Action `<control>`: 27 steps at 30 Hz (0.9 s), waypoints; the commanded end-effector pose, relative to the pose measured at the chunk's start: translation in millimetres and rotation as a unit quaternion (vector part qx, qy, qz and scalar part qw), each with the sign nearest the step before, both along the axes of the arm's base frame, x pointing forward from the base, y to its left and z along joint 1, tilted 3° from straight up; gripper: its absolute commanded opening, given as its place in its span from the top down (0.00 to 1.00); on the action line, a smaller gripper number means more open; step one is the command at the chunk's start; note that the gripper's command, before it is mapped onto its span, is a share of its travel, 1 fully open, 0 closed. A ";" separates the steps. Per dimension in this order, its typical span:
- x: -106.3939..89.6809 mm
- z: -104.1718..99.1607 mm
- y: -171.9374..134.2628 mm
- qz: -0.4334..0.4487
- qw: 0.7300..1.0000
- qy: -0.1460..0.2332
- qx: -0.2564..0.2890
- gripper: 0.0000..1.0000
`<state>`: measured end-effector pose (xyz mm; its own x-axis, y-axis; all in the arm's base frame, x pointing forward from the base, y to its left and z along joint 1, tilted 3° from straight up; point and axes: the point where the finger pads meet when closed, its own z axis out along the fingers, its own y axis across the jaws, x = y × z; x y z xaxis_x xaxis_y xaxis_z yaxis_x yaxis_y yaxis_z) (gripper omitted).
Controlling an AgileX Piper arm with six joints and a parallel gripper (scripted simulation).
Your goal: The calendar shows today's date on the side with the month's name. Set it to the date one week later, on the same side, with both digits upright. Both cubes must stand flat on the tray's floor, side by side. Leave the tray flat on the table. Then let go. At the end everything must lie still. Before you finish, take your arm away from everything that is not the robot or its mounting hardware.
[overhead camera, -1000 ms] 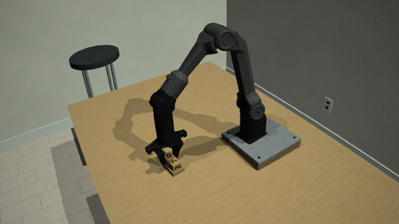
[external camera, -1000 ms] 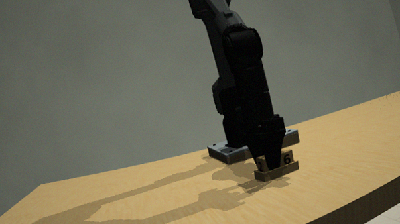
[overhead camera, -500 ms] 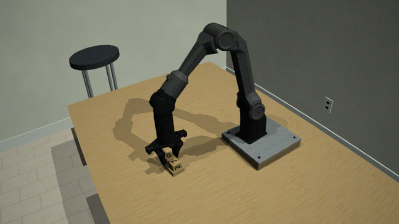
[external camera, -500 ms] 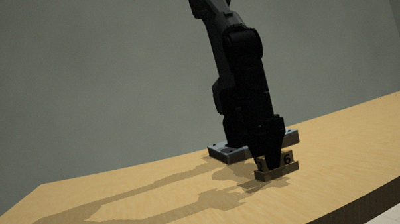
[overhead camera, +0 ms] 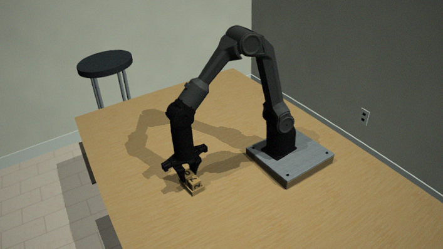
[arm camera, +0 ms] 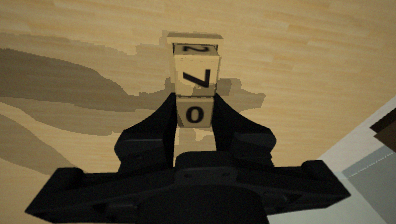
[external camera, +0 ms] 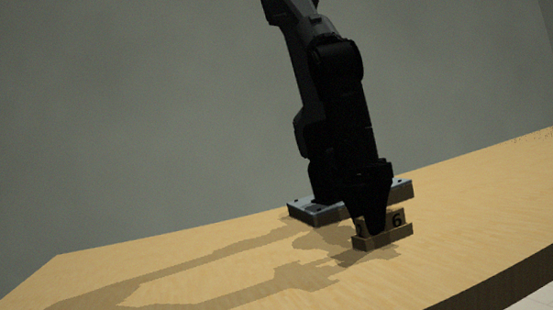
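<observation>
A small wooden calendar tray (external camera: 382, 238) lies flat on the table and holds two wooden cubes side by side. My gripper (arm camera: 194, 101) points straight down and is shut on the near cube (overhead camera: 187, 173), which shows 0 on top. The other cube (arm camera: 196, 76) shows 7 on top and 2 on its end face. In the exterior view that cube (external camera: 396, 219) shows 6 on the front side. The gripper (external camera: 371, 224) hides the front of the cube it holds. Both cubes stand in the tray (overhead camera: 193, 191). I cannot read a month's name.
The arm's grey base plate (overhead camera: 289, 162) stands to the right of the tray. A black stool (overhead camera: 105, 63) stands beyond the table's far left edge. The table's left edge is well away from the tray.
</observation>
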<state>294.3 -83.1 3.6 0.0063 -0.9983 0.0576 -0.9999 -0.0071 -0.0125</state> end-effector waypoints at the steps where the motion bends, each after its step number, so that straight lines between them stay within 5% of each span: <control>1: -0.8 -0.6 -0.3 -0.001 1.000 0.001 0.000 0.62; 20: -0.6 0.4 -0.3 -0.001 1.000 0.001 0.000 0.62; 27: 0.3 29.0 1.5 0.000 1.000 -0.002 0.000 0.62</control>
<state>292.9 -81.9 25.1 0.0053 -0.9984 0.0571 -0.9999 -0.0058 -0.0091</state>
